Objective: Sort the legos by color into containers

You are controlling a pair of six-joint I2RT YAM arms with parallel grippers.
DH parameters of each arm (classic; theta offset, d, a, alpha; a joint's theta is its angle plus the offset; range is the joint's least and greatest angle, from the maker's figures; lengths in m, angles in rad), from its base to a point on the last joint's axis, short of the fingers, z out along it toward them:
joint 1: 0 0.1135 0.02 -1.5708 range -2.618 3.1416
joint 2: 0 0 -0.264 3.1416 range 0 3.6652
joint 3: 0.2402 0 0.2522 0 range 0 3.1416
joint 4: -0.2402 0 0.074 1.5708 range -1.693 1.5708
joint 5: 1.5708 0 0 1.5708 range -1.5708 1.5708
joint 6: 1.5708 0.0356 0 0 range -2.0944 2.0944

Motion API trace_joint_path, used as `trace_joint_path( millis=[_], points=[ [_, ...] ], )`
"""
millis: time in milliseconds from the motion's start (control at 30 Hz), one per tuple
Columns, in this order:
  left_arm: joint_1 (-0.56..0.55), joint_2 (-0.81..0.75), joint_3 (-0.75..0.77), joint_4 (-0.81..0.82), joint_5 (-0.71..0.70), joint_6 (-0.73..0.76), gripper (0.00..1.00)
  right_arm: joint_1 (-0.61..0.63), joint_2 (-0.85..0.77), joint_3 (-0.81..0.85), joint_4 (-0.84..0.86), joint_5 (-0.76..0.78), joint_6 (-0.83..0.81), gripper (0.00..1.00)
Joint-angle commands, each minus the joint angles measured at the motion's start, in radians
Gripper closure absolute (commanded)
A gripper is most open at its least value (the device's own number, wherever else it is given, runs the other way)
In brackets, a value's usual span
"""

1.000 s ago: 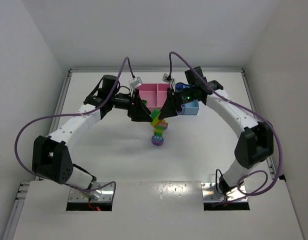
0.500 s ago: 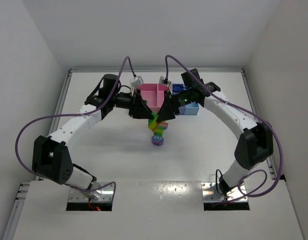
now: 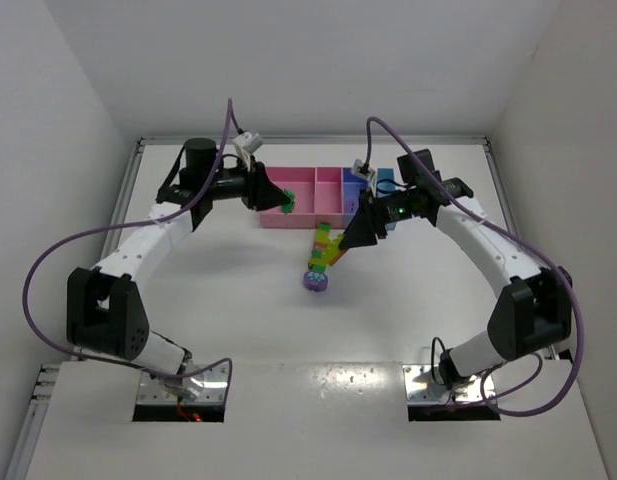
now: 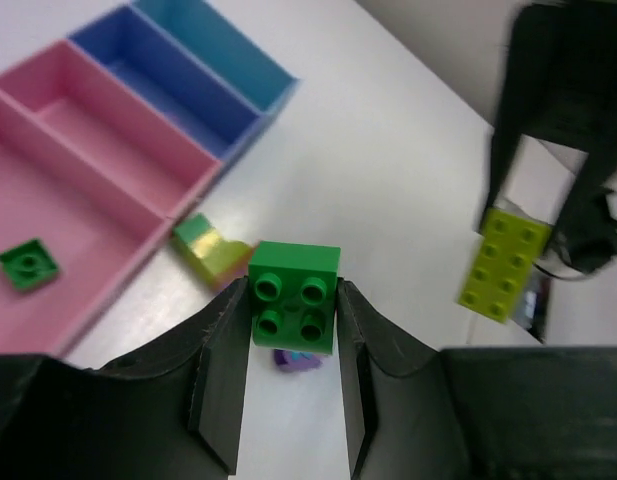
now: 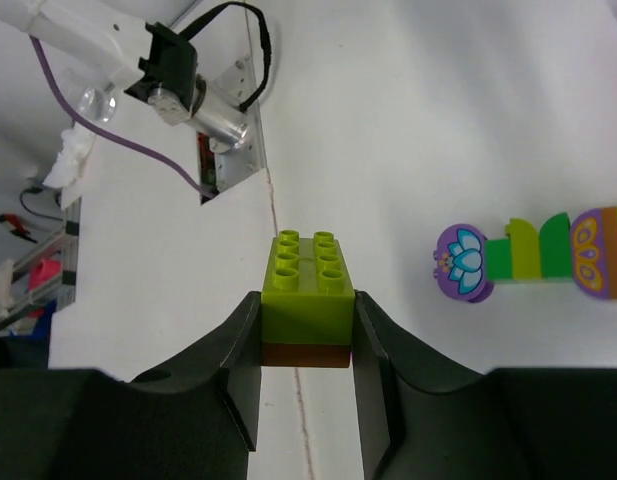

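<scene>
The counter point(image 3: 238, 310) is white and matt, and it lies below both tools. White walls close it in. The left wall point(image 3: 58, 130) stands to the left of the left tool point(image 3: 286, 203), the back wall point(image 3: 308, 60) behind both tools, and the right wall point(image 3: 578, 130) to the right of the right tool point(image 3: 346, 240). A thin grey strip point(image 3: 308, 140) runs behind the tools, where the counter meets the back wall. On the near side of the tools lies a white board point(image 3: 318, 420) with two square cut-outs point(image 3: 183, 395). Its seam point(image 5: 273, 200) shows between the fingers of the right tool. Up and left of that tool, past the board, is a crumpled white thing point(image 5: 76, 155). Lower down there are red and pink things point(image 5: 38, 275), too blurred to name.
</scene>
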Motion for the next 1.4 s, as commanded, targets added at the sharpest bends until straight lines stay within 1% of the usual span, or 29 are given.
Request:
trace_joint_path(
  millis=[0, 67, 100, 133, 167, 200, 233, 300, 367, 400, 500, 533, 567, 700, 767, 800, 833, 900, 933, 1000, 1033, 1067, 1133, 1167, 1233, 1367],
  points=[
    [-0.002, 0.1, 0.099, 0.066, -0.215, 0.016, 0.94, -0.026, -0.06, -0.036, 0.09, 0.003, 0.064, 1.0],
    [-0.039, 0.163, 0.172, 0.037, -0.321, 0.041, 0.94, -0.04, -0.072, -0.061, 0.176, 0.04, 0.173, 1.0],
    [-0.048, 0.218, 0.192, 0.036, -0.378, 0.041, 0.91, -0.057, -0.072, -0.071, 0.267, 0.052, 0.289, 1.0],
    [-0.058, 0.218, 0.209, 0.036, -0.418, 0.052, 0.91, -0.057, -0.072, -0.071, 0.306, 0.061, 0.34, 1.0],
    [-0.083, 0.262, 0.238, 0.036, -0.46, 0.064, 0.89, -0.069, -0.072, -0.071, 0.343, 0.072, 0.386, 1.0],
    [-0.097, 0.302, 0.251, 0.036, -0.53, 0.075, 0.88, -0.069, -0.072, -0.071, 0.401, 0.099, 0.461, 1.0],
    [-0.109, 0.303, 0.263, 0.036, -0.573, 0.075, 0.88, -0.069, -0.072, -0.071, 0.423, 0.109, 0.49, 1.0],
    [-0.131, 0.362, 0.301, 0.02, -0.691, 0.104, 0.82, -0.079, -0.061, -0.071, 0.464, 0.124, 0.561, 1.0],
    [-0.144, 0.402, 0.323, -0.002, -0.76, 0.104, 0.81, -0.089, -0.047, -0.049, 0.49, 0.133, 0.572, 1.0],
    [-0.144, 0.436, 0.337, -0.002, -0.773, 0.113, 0.8, -0.089, -0.037, -0.048, 0.491, 0.123, 0.581, 1.0],
    [-0.144, 0.471, 0.346, -0.011, -0.787, 0.113, 0.68, -0.099, -0.026, -0.039, 0.5, 0.103, 0.581, 1.0],
    [-0.144, 0.493, 0.36, -0.011, -0.796, 0.113, 0.55, -0.099, -0.026, -0.03, 0.5, 0.103, 0.581, 1.0],
    [-0.144, 0.502, 0.36, -0.029, -0.796, 0.113, 0.47, -0.099, -0.015, -0.03, 0.5, 0.102, 0.581, 1.0],
    [-0.144, 0.513, 0.372, -0.039, -0.801, 0.113, 0.27, -0.099, -0.006, -0.03, 0.491, 0.076, 0.56, 1.0],
    [-0.144, 0.493, 0.372, -0.039, -0.74, 0.113, 0.24, -0.099, 0.005, -0.021, 0.48, 0.067, 0.528, 1.0],
    [-0.132, 0.473, 0.363, -0.039, -0.703, 0.113, 0.24, -0.099, 0.005, -0.012, 0.468, 0.067, 0.515, 1.0],
    [-0.114, 0.458, 0.363, -0.039, -0.604, 0.099, 0.24, -0.099, 0.014, -0.012, 0.457, 0.067, 0.5, 1.0],
    [-0.062, 0.412, 0.348, 0.024, -0.366, 0.09, 0.25, -0.099, 0.023, 0.016, 0.411, 0.046, 0.425, 1.0],
    [-0.049, 0.403, 0.348, 0.033, -0.133, 0.09, 0.25, -0.099, 0.023, 0.028, 0.385, 0.037, 0.349, 1.0],
    [-0.039, 0.39, 0.357, 0.024, 0.018, 0.078, 0.25, -0.099, 0.034, 0.07, 0.287, 0.026, 0.255, 1.0],
    [-0.039, 0.39, 0.357, 0.024, 0.136, 0.078, 0.25, -0.099, 0.034, 0.094, 0.253, 0.015, 0.207, 1.0],
    [-0.039, 0.39, 0.357, 0.012, 0.181, 0.078, 0.27, -0.089, 0.034, 0.105, 0.194, 0.015, 0.125, 1.0],
    [-0.039, 0.39, 0.339, 0.012, 0.273, 0.064, 0.27, -0.089, 0.043, 0.117, 0.152, 0.003, 0.069, 1.0],
    [-0.039, 0.378, 0.338, 0.012, 0.294, 0.064, 0.28, -0.089, 0.043, 0.117, 0.132, 0.003, 0.046, 1.0],
    [-0.048, 0.369, 0.309, 0.012, 0.33, 0.055, 0.28, -0.089, 0.052, 0.117, 0.122, -0.006, 0.046, 1.0],
    [-0.08, 0.33, 0.3, 0.012, 0.353, 0.044, 0.28, -0.08, 0.052, 0.117, 0.122, -0.025, 0.047, 1.0]
  ],
)
